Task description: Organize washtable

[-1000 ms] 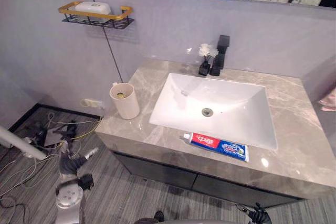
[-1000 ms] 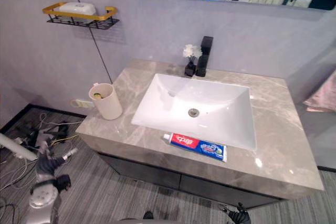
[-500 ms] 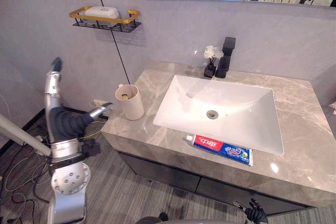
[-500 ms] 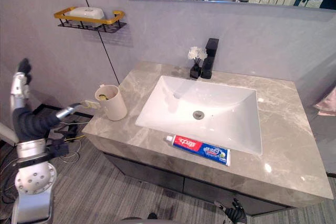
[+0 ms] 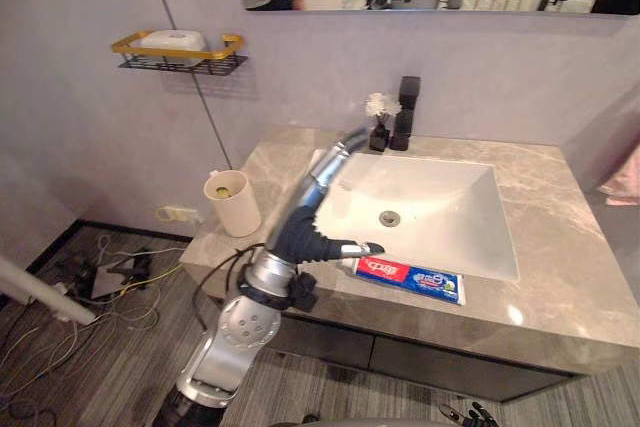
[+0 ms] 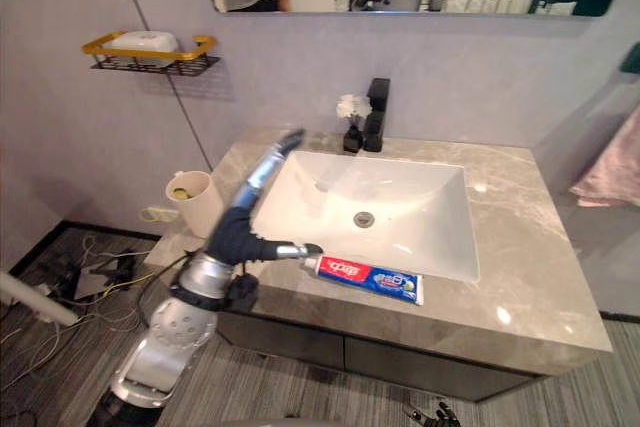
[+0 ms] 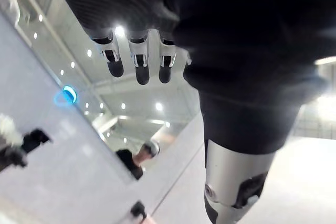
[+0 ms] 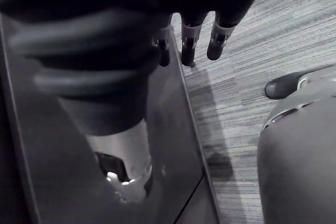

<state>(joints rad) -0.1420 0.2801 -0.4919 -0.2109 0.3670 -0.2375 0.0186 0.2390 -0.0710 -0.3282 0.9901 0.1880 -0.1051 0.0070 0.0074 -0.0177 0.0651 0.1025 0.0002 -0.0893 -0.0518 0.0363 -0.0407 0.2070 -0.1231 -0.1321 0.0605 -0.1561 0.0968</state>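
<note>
One toothpaste tube [image 5: 412, 280]: lying flat on the countertop [image 5: 560, 277], on the near strip between the sink basin [image 5: 430, 197] and the near edge. Its long axis is running left to right, cap end pointing left.

One left hand [image 5: 303, 235]: hovering just left of that cap end, fingers stretching straight toward the far side, grasping nothing. Its thumb is reaching right, just beside the cap; contact cannot be told.

One right hand [image 8: 218, 39]: hanging low by the cabinet front, fingers dangling loose and empty, well apart from the tube, making the left hand the nearer.

One cup [image 5: 233, 203]: standing upright at the countertop's left end, holding something yellowish, too small to identify.

One wall basket [image 5: 230, 47]: carrying a white soap bar [image 5: 173, 41].
</note>
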